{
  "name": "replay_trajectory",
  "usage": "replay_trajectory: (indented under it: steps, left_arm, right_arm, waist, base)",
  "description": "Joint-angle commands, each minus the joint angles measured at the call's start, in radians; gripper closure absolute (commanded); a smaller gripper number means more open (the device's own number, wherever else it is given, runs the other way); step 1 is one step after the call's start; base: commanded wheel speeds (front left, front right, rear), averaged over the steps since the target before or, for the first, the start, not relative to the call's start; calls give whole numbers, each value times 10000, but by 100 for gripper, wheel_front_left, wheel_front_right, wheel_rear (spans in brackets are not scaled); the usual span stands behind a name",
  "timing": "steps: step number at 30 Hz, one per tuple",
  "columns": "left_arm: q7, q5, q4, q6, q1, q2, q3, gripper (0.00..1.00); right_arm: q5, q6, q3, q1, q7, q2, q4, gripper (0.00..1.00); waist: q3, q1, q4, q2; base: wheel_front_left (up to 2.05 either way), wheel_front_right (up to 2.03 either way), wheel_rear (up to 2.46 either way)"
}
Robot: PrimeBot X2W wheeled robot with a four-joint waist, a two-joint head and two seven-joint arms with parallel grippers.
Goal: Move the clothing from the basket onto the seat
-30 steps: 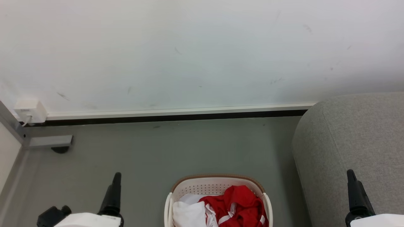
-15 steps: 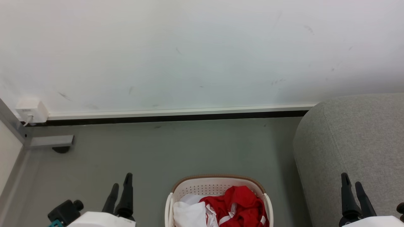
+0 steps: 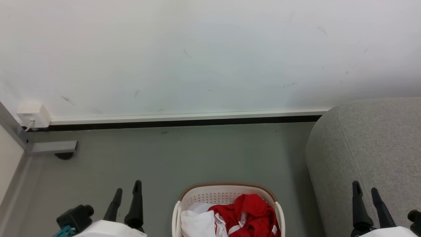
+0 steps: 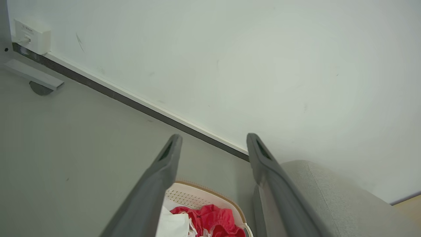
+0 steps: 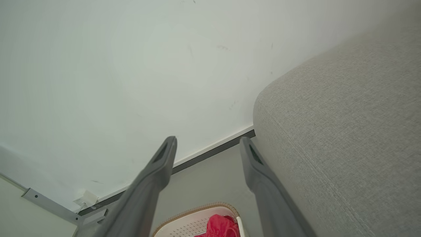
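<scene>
BASKET STILL FULL: The robot's 2 arms hung low on either side of the basket (image 3: 227,184), which stood on the grey floor (image 3: 164,158) below a pale, scuffed wall (image 3: 197,49). By the look of things, none of the clothing (image 3: 250,210) had yet reached the seat (image 3: 368,141).

The red garment with its white striped trim lay crumpled in the basket's right half, pressed against a plain white cloth (image 3: 197,223) on the left. Nothing had been lifted over the brown rim.

The left tool (image 3: 128,187) hovered over bare floor to the basket's left, its 2 dark fingers spread and empty. The right tool (image 3: 364,187) hovered in front of the seat's rounded grey corner, its fingers likewise parted and holding nothing.

Both sets of fingers pointed ahead toward the wall, not down at the laundry, which suggested a ready pose and not a reach in progress. The basket sat just beside the seat, probably so the carry would be short, and the red heap lay on the seat's side of it.

The next move appeared to call for one arm to tip downward and pinch a thick fold of red fabric. The loose garment could drag the white cloth along or catch on the basket's rim.
</scene>
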Motion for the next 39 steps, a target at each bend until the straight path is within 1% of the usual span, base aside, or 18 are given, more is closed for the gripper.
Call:
replay_trajectory:
  steps: [1,16,39]
  left_arm:
    - [-141,429,-152,77,-20,132,-67,0]
    - [-544,2134,-304,395,89,251,-495,0]
    - [-1079,4365,-527,751,179,432,-1044,0]
  right_arm:
    - [-410,6,8,28,-114,-115,-49,0]
    - [-2155,7,30,128,-520,-131,-87,0]
    - [-4182,8,46,282,-1052,-149,-75,0]
  waist:
    - [1,0,2,0]
    - [50,0,-16,0]
    - [179,0,-10,0]
  base:
    - [0,0,0]
    - [0,0,0]
    - [0,0,0]
